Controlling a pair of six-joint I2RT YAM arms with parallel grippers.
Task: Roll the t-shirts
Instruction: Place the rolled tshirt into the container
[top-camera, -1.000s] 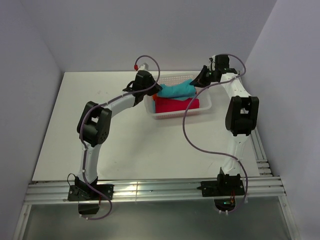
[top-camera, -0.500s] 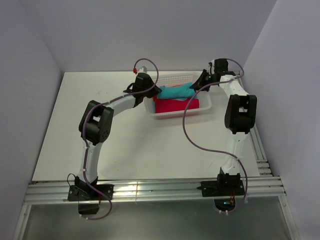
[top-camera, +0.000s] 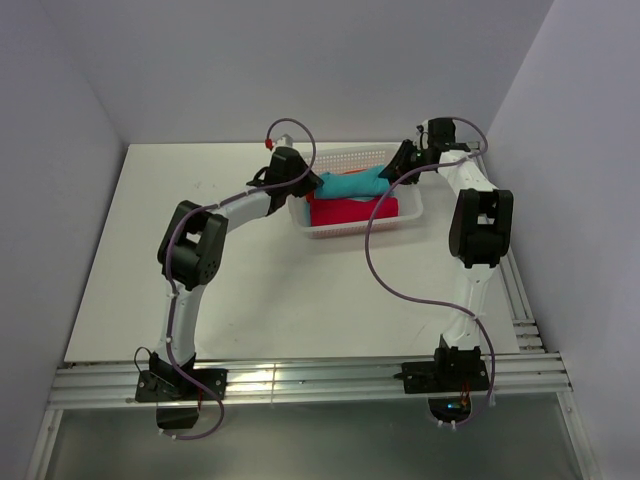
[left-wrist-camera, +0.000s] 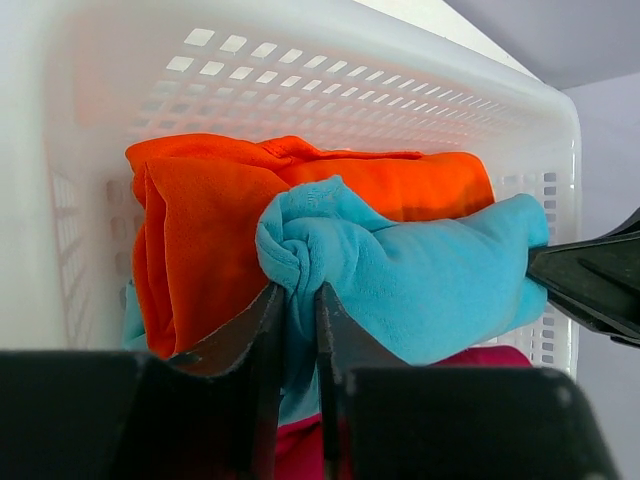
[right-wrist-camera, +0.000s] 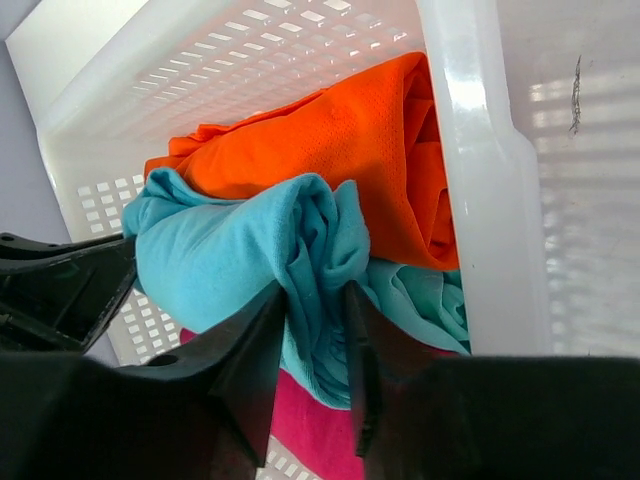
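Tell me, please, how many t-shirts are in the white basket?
4: a turquoise roll on top, an orange one beside it, a magenta one underneath, a pale turquoise one peeking out below the orange. More may be hidden in the basket.

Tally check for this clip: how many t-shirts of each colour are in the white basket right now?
turquoise t-shirt: 1
orange t-shirt: 1
magenta t-shirt: 1
pale turquoise t-shirt: 1
Total: 4 t-shirts, all inside the basket
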